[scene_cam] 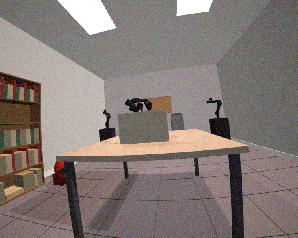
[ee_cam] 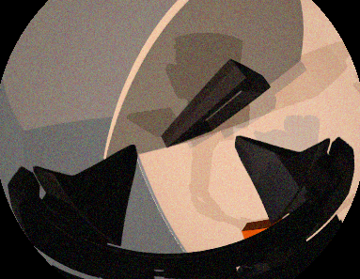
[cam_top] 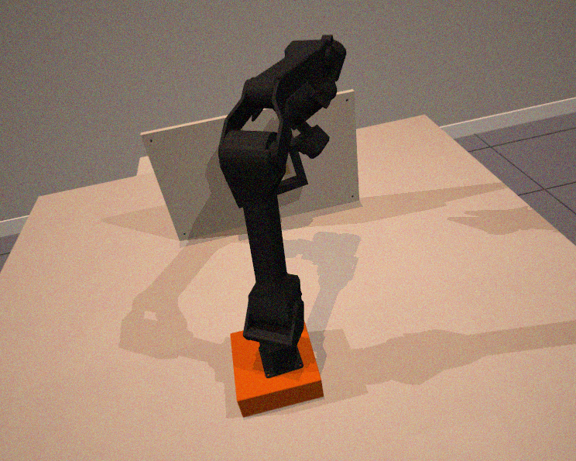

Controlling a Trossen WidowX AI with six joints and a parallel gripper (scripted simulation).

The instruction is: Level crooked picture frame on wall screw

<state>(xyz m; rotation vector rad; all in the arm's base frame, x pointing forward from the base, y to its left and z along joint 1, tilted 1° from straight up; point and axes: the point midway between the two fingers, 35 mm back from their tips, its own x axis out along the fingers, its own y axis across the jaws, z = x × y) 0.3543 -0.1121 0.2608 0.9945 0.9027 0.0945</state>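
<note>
The dark picture frame (cam_top: 293, 185) (ee_cam: 200, 103) hangs on the front of the upright grey board (cam_top: 334, 173) (scene_cam: 143, 128) (ee_cam: 280, 13). In the top view its lower right corner shows beside the arm. Its bottom edge slopes more than the board's, with the right side higher. The arm hides most of the frame, and the board hides it in the exterior view. The screw cannot be made out. My gripper (ee_cam: 187, 146) is open, its fingers wide apart with nothing between them. In the wrist view the frame lies beyond the fingertips; no contact shows.
The board stands on the table (cam_top: 442, 286) (scene_cam: 196, 142). The arm rises from an orange base (cam_top: 278, 389) (ee_cam: 253, 234) and reaches over toward the board. Arm shadows fall on the board and table. A bookshelf (scene_cam: 39, 116) and two other arms stand away from the table.
</note>
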